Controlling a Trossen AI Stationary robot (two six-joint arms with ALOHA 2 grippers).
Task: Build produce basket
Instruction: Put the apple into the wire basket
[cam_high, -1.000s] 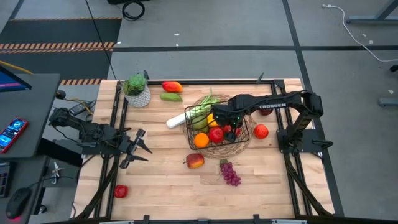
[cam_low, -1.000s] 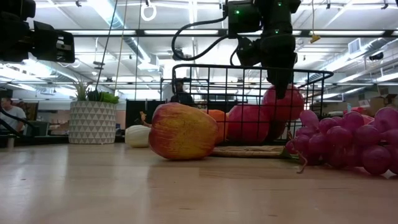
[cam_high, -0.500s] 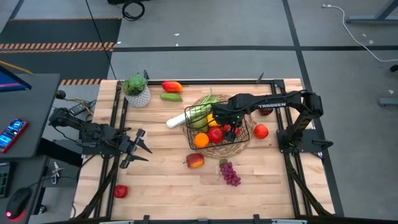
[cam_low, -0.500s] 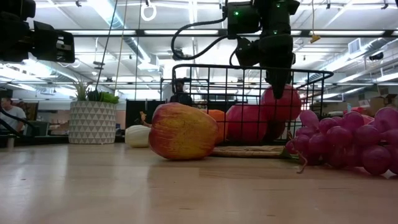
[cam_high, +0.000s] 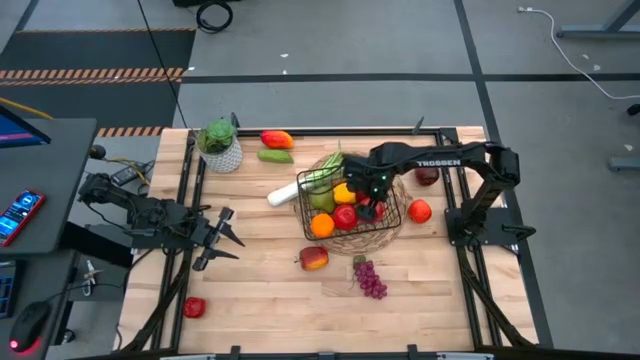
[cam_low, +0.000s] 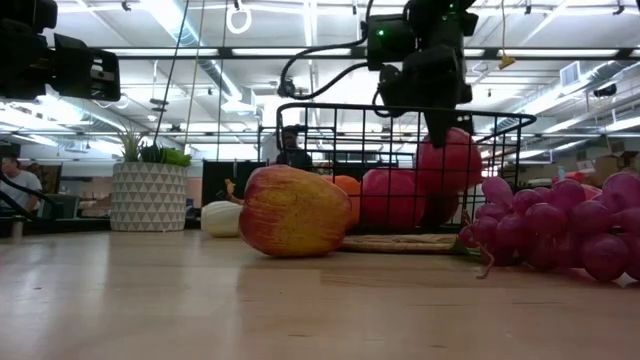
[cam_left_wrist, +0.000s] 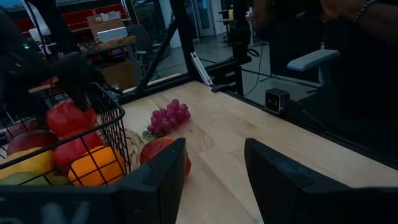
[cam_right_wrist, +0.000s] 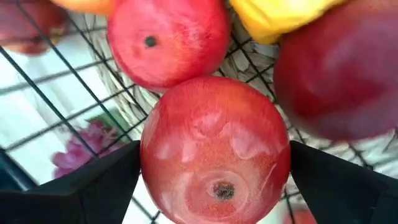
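Worktop (cam_high: 260, 300): plant pot (cam_high: 221, 146) at the far left corner; grapes (cam_high: 371, 278) and an apple (cam_high: 314, 259) lie before the basket (cam_high: 349, 200). Basket: black wire, on a wicker mat, filled with red, orange and yellow produce. Right claw (cam_high: 374, 195) is spread wide above a red apple (cam_right_wrist: 214, 148) inside. Left claw (cam_high: 222, 240) is parked at the left edge, partly parted, empty.

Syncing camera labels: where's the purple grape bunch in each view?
High view: grapes on bare table, in front of the basket.
Low view: at the right edge, right of the basket.
Left wrist view: mid-frame, beyond the basket.
Right wrist view: seen through the mesh.
Shared landmark: the basket.
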